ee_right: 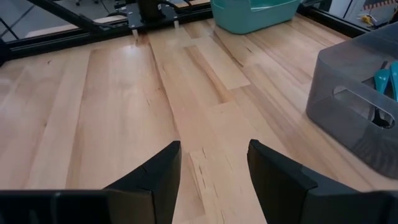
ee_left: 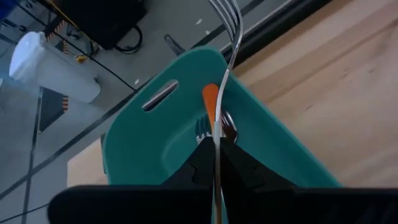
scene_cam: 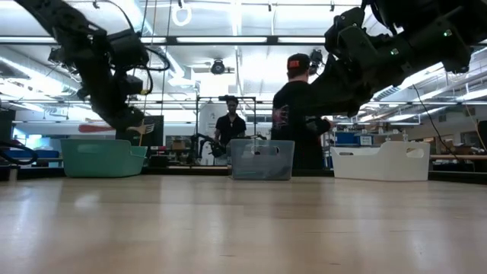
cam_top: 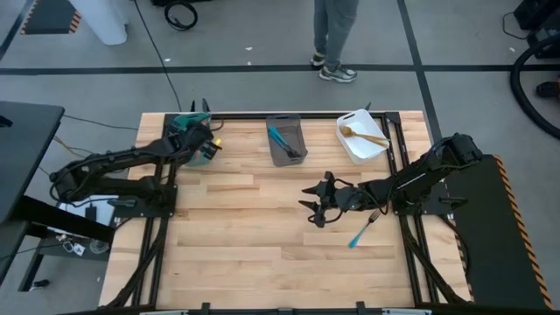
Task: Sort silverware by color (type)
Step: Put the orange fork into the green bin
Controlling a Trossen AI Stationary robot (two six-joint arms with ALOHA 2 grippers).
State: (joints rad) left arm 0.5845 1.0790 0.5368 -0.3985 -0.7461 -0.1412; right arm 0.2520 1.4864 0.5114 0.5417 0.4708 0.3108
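the last loose fork, a blue-handled fork [cam_top: 361, 233], lies on the surface just right of and nearer than the released right pincer [cam_top: 317, 203], long axis diagonal, while the left pincer [cam_top: 207, 145], clenched on an orange-handled fork [ee_left: 210, 102], hovers over the far-left teal bin [cam_top: 181, 122].

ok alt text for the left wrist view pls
The left gripper holds a fork between its dark fingers, silvery tines pointing away, above the teal bin. An orange-handled fork lies inside the bin. Light wooden table runs beside the bin, with grey floor beyond.
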